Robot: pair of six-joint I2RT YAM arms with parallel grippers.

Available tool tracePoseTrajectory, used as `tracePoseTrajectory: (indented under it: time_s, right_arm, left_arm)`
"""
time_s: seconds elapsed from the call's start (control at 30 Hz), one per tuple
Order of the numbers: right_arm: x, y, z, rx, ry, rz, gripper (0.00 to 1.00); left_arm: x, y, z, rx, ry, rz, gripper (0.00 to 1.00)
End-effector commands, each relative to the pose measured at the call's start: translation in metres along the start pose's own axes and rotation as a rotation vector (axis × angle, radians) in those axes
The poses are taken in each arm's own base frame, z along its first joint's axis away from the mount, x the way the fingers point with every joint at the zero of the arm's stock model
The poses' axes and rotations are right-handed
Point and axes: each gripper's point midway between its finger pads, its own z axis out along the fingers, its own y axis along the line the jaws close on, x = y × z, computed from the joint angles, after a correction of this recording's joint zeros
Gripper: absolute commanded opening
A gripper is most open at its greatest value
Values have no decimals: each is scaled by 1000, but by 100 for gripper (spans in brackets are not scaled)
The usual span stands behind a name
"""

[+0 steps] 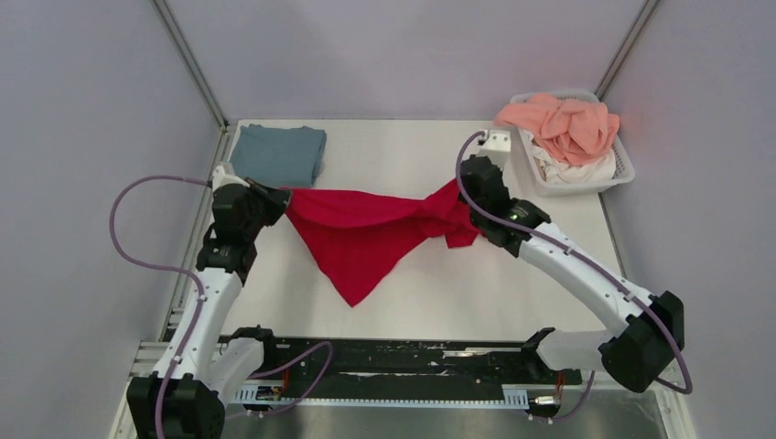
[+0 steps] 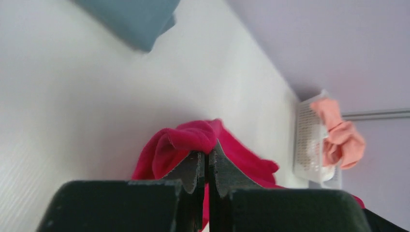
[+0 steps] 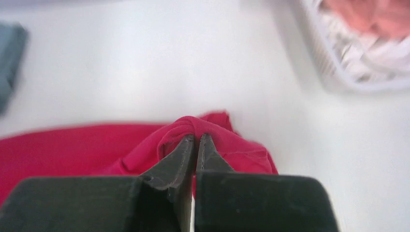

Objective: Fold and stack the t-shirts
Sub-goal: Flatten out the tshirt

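The crimson red t-shirt (image 1: 366, 233) hangs stretched between both grippers above the table, its lower part drooping to a point toward the near edge. My left gripper (image 1: 279, 197) is shut on its left end, seen bunched at the fingertips in the left wrist view (image 2: 188, 137). My right gripper (image 1: 460, 192) is shut on its right end, seen in the right wrist view (image 3: 196, 126). A folded blue-grey t-shirt (image 1: 279, 153) lies at the back left. A salmon pink t-shirt (image 1: 560, 123) lies on white t-shirts (image 1: 576, 169) in the basket.
The white slatted basket (image 1: 622, 174) stands at the back right corner; it also shows in the left wrist view (image 2: 307, 145) and the right wrist view (image 3: 338, 72). A black rail (image 1: 393, 366) runs along the near edge.
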Motion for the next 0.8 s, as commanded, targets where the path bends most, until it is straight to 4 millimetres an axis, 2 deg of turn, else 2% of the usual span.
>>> tracePoseTrajectory:
  time_s: [0.0, 0.03, 0.07, 0.17, 0.27, 0.3, 0.33, 0.37, 0.4, 0.43, 0.53, 0.6, 0.67, 0.77]
  right_arm:
    - [-119, -24, -43, 29, -309, 42, 0]
    - [-135, -27, -54, 15, -349, 41, 0]
    - [-152, -31, -67, 6, -392, 42, 0]
    - [-199, -43, -113, -49, -517, 57, 0]
    - [-238, -50, -167, -178, -650, 66, 0]
    - [-248, -50, -187, -234, -694, 71, 0]
    - [-260, -51, -207, -294, -740, 71, 0]
    - [-270, -52, -227, -341, -784, 71, 0]
    - [-279, -54, -244, -376, -818, 56, 0]
    - [-288, -57, -260, -404, -852, 49, 0]
    - [-306, -62, -307, -504, -939, 30, 0]
    - [-312, -62, -336, -595, -986, 17, 0]
    - [-316, -61, -364, -683, -1034, 8, 0]
    - [-324, -62, -393, -762, -1090, -5, 0]
  left_arm:
    - [-68, -66, -29, 123, -188, 17, 0]
    - [-84, -81, -40, 147, -233, 22, 0]
    - [-89, -85, -50, 148, -248, 35, 0]
    - [-116, -114, -85, 208, -332, 68, 0]
    - [-129, -139, -126, 288, -379, 108, 0]
    - [-137, -152, -148, 335, -410, 123, 0]
    - [-138, -156, -158, 351, -416, 131, 0]
    - [-143, -168, -180, 398, -445, 144, 0]
    - [-145, -171, -190, 414, -455, 152, 0]
    - [-149, -183, -214, 464, -484, 170, 0]
    - [-152, -206, -265, 570, -514, 224, 0]
    - [-149, -218, -291, 634, -514, 258, 0]
    - [-144, -229, -312, 695, -496, 280, 0]
    - [-137, -240, -335, 768, -471, 300, 0]
